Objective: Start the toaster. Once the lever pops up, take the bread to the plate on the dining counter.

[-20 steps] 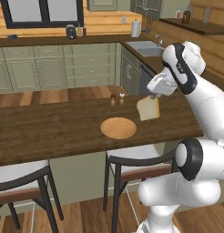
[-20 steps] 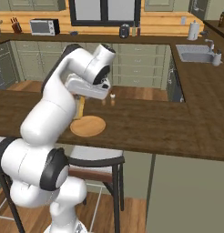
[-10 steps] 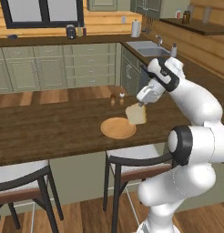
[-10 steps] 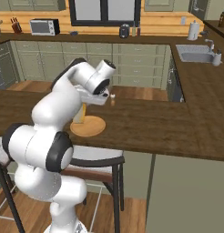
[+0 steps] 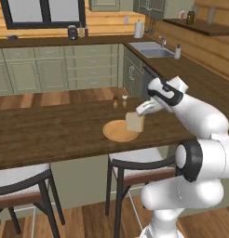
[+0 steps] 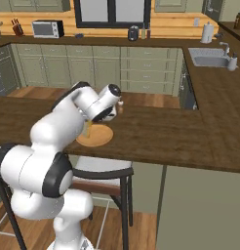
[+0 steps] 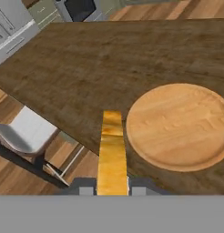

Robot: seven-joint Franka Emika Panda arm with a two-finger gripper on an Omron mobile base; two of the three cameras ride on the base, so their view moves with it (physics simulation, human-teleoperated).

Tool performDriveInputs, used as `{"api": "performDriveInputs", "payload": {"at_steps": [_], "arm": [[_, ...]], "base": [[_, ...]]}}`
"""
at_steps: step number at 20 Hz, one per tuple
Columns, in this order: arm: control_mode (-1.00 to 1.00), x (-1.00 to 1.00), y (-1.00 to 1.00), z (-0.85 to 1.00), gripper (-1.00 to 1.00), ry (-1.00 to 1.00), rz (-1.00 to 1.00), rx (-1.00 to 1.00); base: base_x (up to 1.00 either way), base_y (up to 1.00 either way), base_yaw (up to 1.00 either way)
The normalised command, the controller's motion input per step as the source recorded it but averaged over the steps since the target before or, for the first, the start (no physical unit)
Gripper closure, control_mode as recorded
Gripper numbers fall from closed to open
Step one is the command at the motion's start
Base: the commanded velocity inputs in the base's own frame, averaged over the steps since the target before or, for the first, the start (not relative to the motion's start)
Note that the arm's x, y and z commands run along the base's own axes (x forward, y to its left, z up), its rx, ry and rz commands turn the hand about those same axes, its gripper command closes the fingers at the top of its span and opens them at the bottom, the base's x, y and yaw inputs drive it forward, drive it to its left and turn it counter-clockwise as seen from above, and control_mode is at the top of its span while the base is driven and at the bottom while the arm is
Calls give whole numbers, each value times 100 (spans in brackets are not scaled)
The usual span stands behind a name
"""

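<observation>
Scene: a rendered kitchen; a white robot arm reaches over a dark wooden counter [image 5: 51,132].
Gripper: the gripper [image 5: 140,111] hangs above the counter, at about 1 to 2 o'clock from the plate in the left base view.
Grip: its two fingers are clamped on the bread, one on each flat face, as the hand view shows.
Bread: the bread [image 5: 135,122] is a pale tan slice held on edge above the plate's right rim in the left base view; in the hand view the bread [image 7: 112,154] shows as a narrow upright strip at 6 o'clock, just left of the plate.
Plate: the plate [image 5: 117,132] is round and orange-tan and lies flat on the counter with nothing on it; in the hand view the plate [image 7: 180,125] sits at about 3 o'clock.
Shakers: two small shakers [image 5: 119,101] stand on the counter at about 12 o'clock from the plate.
Stools: a stool [image 5: 135,161] stands under the counter's near edge below the plate.
</observation>
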Motion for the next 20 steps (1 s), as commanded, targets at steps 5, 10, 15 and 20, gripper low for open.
{"api": "performDriveInputs", "payload": {"at_steps": [5,10,15,20], "arm": [[-100,59,9,-36,100,-1,-15,3],[-100,20,17,-30,100,0,-3,5],[-100,7,27,-10,100,-3,0,6],[-100,49,15,-10,100,0,0,5]], "base": [[0,0,0],[0,0,0],[0,0,0],[0,0,0]]}}
